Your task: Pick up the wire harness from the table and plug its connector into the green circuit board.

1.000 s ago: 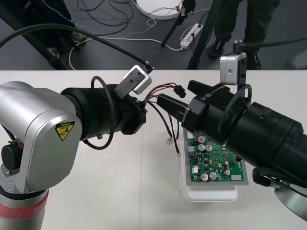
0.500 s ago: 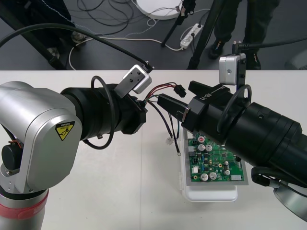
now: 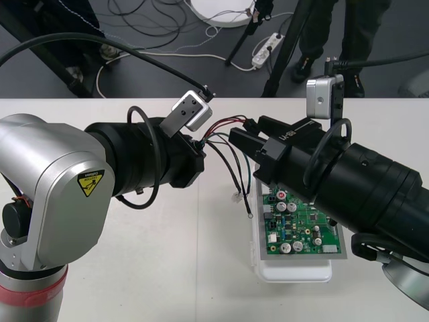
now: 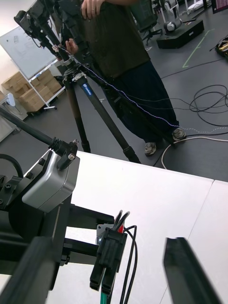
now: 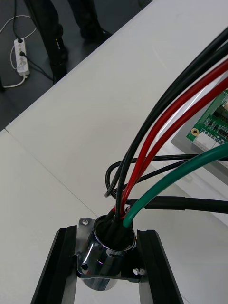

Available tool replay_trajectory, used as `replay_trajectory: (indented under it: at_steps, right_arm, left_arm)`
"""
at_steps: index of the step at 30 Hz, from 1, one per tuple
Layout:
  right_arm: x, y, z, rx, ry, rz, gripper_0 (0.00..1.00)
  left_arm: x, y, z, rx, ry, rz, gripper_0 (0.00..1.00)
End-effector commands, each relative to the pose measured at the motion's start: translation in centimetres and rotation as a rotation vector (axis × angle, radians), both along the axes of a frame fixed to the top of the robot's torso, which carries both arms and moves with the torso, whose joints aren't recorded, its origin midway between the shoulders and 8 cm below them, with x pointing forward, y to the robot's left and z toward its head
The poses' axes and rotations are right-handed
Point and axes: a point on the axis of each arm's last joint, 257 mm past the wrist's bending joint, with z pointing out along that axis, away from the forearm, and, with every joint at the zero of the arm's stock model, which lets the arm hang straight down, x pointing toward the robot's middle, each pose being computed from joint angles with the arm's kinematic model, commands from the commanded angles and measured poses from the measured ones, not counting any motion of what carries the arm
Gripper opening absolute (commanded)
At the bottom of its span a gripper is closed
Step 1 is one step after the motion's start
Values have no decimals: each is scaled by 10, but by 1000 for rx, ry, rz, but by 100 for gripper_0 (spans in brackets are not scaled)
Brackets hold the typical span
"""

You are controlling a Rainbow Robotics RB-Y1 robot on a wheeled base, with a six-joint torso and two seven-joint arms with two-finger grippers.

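Observation:
My left gripper (image 3: pixel 199 146) is above the table's middle, shut on the harness's round metal socket (image 5: pixel 105 254), which sits between its two black fingers (image 5: pixel 61 266). Red, black and green wires (image 5: pixel 161 142) rise from the socket toward the small black plug (image 3: pixel 250 125). My right gripper (image 3: pixel 242 136) faces it from the right and is open. The plug (image 4: pixel 109 259) hangs in the gap between its fingers (image 4: pixel 183 270), touching neither. The green circuit board (image 3: pixel 301 228) lies on its white base (image 3: pixel 295 274), below the right arm.
A thin black wire (image 3: pixel 238 184) with a ring terminal dangles from the harness to the table, just left of the board. The left arm's silver wrist camera (image 3: pixel 191 111) sits close to the right gripper. Bare table lies in front of the left arm.
The right gripper has moved left toward the left gripper, so its fingers now stand either side of the plug. The left gripper and socket have not moved.

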Motion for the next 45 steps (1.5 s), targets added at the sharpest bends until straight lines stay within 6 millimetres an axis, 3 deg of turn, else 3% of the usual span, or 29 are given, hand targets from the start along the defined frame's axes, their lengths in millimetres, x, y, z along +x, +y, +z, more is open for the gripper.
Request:
replay_trajectory:
  at_steps: [1,7,19,20,21,22,45]
  right_arm:
    - [4,1,27,44,-29,1,9]
    - [3,2,28,45,-33,2,0]
    - [3,2,29,46,-40,4,0]
    - [2,2,29,47,-38,6,0]
    - [2,2,30,47,-41,6,0]
    - [3,2,30,47,-42,5,0]
    - [3,-4,29,13,-80,17,0]
  left_arm:
    - [11,-13,37,-116,-56,34,1]
    - [12,-13,37,-117,-58,35,0]
    - [13,-11,38,-116,-60,39,1]
    - [13,-11,37,-107,-66,30,41]
    - [14,-10,38,-102,-73,30,63]
    - [14,-9,38,-87,-82,20,100]
    - [17,-3,41,-75,-100,20,100]
